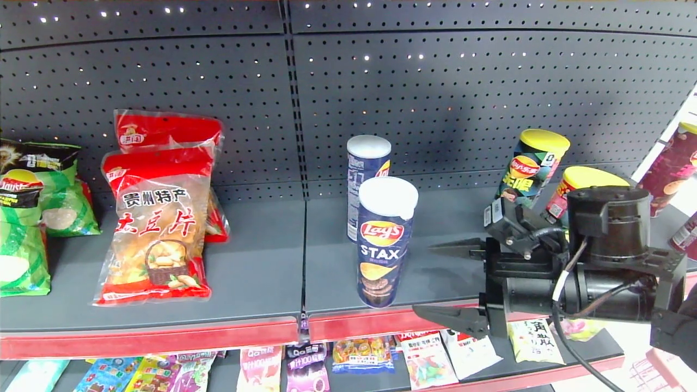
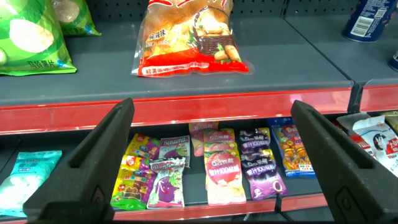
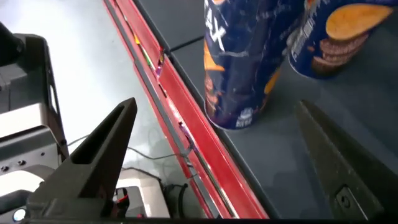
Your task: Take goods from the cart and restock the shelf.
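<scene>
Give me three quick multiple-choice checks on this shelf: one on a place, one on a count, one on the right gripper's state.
1. Where does the front blue chip can stand?
A. On the floor below
B. Near the red front edge of the shelf, ahead of the rear blue chip can
C. On its side against the back panel

2. How many blue chip cans stand on that shelf?
A. One
B. Two
C. Four

3. What state is the right gripper in?
A. Shut on a can
B. Shut on a bag
C. Open, holding nothing

Answers:
1 B: the head view shows it upright by the red edge, with the other can behind it.
2 B: two white-lidded blue cans are there.
3 C: its fingers are spread, with nothing between them.
</scene>
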`<state>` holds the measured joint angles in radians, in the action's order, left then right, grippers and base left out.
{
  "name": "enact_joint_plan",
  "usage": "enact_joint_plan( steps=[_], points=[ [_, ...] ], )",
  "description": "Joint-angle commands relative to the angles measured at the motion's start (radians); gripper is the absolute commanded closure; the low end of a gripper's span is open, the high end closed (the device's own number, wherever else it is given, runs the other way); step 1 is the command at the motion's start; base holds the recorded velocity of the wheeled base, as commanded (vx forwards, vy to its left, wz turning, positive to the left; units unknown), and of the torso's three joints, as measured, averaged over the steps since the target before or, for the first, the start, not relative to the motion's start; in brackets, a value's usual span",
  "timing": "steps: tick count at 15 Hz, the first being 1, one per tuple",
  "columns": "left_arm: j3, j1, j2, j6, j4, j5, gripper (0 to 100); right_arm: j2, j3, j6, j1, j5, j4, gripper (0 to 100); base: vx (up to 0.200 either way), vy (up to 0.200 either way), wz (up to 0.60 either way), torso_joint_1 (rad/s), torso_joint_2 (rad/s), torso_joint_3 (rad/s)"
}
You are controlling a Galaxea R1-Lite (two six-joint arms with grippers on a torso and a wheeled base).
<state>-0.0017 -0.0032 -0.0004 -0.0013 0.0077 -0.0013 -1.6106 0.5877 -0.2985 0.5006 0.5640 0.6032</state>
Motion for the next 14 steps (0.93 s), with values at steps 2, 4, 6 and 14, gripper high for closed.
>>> enact_joint_plan(
  steps=[2,4,6,14],
  points=[
    [0.002,0.0,0.0,0.0,0.0,0.0,0,0.0,-0.009,-0.002,0.003,-0.033,-0.002,0,0.0,0.0,0.0,0.0,0.0,0.0],
    [0.0,0.0,0.0,0.0,0.0,0.0,0,-0.011,-0.011,-0.002,0.007,-0.093,-0.002,0,0.0,0.0,0.0,0.0,0.0,0.0],
    [0.0,0.0,0.0,0.0,0.0,0.0,0,-0.02,-0.025,-0.007,0.009,-0.139,-0.002,0,0.0,0.0,0.0,0.0,0.0,0.0],
    [0.0,0.0,0.0,0.0,0.0,0.0,0,-0.083,-0.025,0.001,0.039,-0.28,-0.006,0,0.0,0.0,0.0,0.0,0.0,0.0]
  ],
)
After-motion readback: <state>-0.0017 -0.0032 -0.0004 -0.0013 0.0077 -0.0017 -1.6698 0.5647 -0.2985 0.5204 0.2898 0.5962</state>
